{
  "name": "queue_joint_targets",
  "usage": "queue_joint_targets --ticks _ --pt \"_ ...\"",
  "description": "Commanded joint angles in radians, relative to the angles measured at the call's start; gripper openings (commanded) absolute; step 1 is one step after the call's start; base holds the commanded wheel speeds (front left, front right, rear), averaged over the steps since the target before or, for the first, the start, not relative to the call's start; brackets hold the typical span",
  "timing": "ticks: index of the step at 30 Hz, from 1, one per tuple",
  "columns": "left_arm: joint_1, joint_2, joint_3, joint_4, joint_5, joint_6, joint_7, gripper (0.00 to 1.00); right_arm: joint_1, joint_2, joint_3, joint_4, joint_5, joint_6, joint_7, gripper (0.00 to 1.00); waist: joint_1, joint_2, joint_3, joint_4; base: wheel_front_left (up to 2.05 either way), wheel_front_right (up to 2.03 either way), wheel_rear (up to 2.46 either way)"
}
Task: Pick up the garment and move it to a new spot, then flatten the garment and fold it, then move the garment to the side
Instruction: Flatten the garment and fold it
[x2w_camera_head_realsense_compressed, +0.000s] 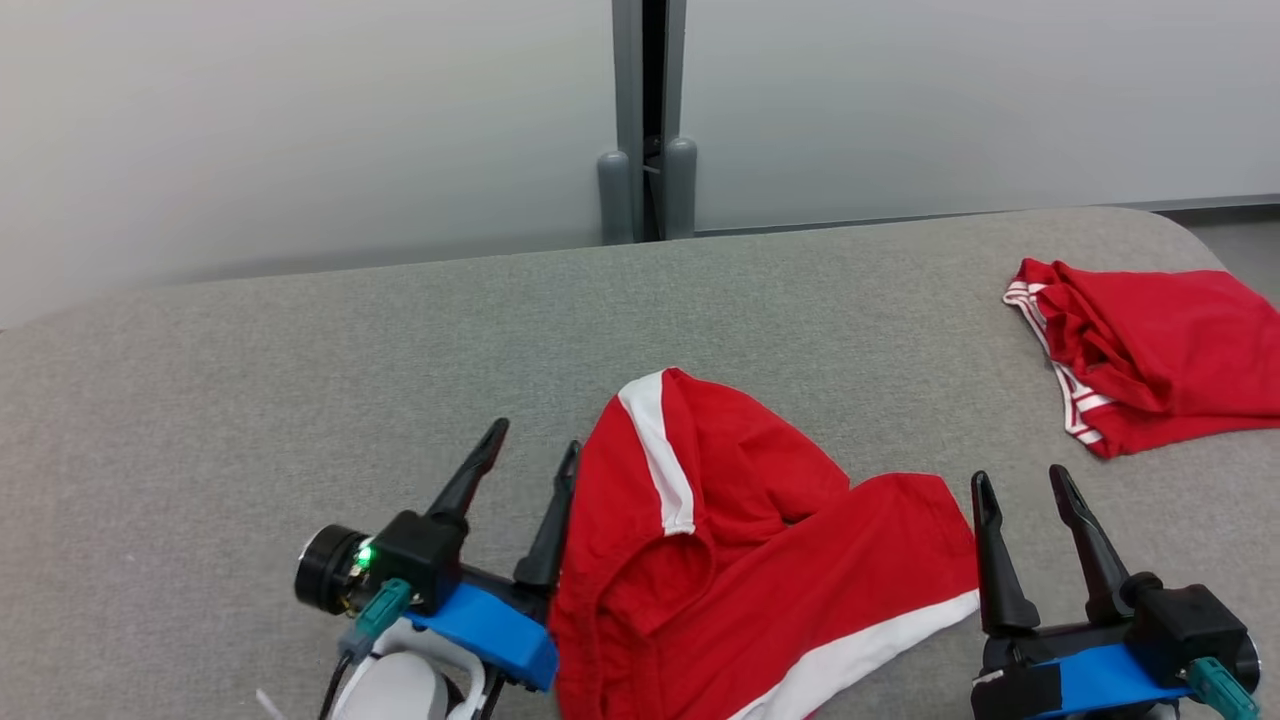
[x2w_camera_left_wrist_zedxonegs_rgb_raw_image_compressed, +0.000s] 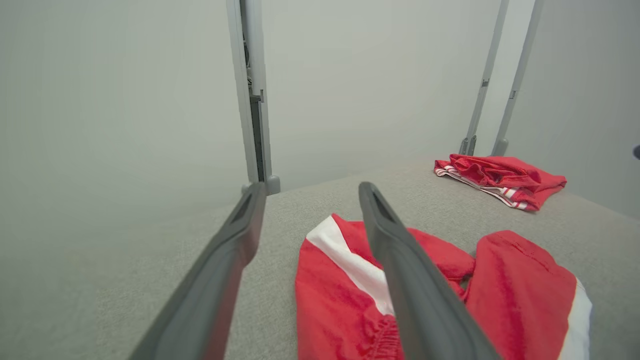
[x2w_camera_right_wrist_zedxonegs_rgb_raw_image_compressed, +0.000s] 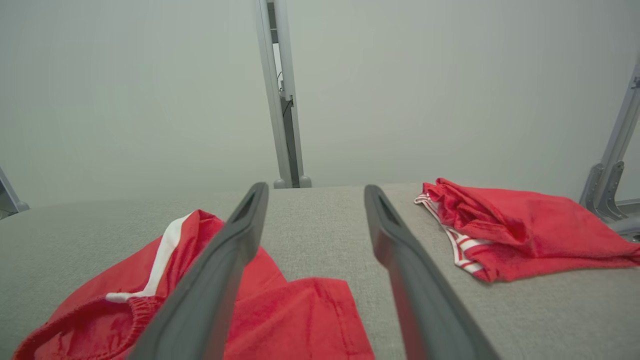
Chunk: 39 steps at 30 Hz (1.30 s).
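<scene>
Garment (x2w_camera_head_realsense_compressed: 760, 560) crumpled on grey surface (x2w_camera_head_realsense_compressed: 250, 400) — left gripper (x2w_camera_head_realsense_compressed: 535, 437), right gripper (x2w_camera_head_realsense_compressed: 1021, 475) spread, flanking it; second garment (x2w_camera_head_realsense_compressed: 1150, 350) well apart.

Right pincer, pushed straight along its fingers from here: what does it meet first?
Probably nothing soon. The right pincer points down the bare strip of grey table between the red shorts and the other red garment; the wall post stands beyond, though depth is unclear.

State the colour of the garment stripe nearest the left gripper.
White stripe on red garment; best in head view.
</scene>
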<state>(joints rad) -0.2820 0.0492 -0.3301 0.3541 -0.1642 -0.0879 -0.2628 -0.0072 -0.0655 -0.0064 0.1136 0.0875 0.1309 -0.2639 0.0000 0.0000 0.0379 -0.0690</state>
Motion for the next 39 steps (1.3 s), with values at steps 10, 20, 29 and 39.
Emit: queue_joint_targets --ticks 10,20,29,39 --pt "-0.158 0.004 -0.18 0.233 0.033 -0.032 -0.003 1.0 -0.033 0.005 0.0 0.009 0.01 0.0 0.0 1.0 0.0 0.0 0.05 -0.085 0.0 0.0 0.0" --pt "-0.251 0.013 -0.309 0.444 0.045 -0.043 -0.002 1.0 -0.057 0.008 -0.008 0.016 0.014 0.0 0.0 1.0 0.0 0.0 0.1 -0.122 0.0 0.0 0.0" --pt "-0.296 0.031 -0.381 0.541 0.002 -0.043 -0.002 0.71 -0.067 0.011 -0.016 0.011 0.012 0.0 0.0 1.0 0.0 0.0 0.116 -0.125 0.0 0.0 0.0" --pt "-0.331 0.032 -0.424 0.548 -0.053 -0.042 -0.002 0.0 -0.073 0.013 -0.019 0.003 0.01 0.0 0.0 1.0 0.0 0.0 0.119 -0.111 0.0 0.0 0.0"
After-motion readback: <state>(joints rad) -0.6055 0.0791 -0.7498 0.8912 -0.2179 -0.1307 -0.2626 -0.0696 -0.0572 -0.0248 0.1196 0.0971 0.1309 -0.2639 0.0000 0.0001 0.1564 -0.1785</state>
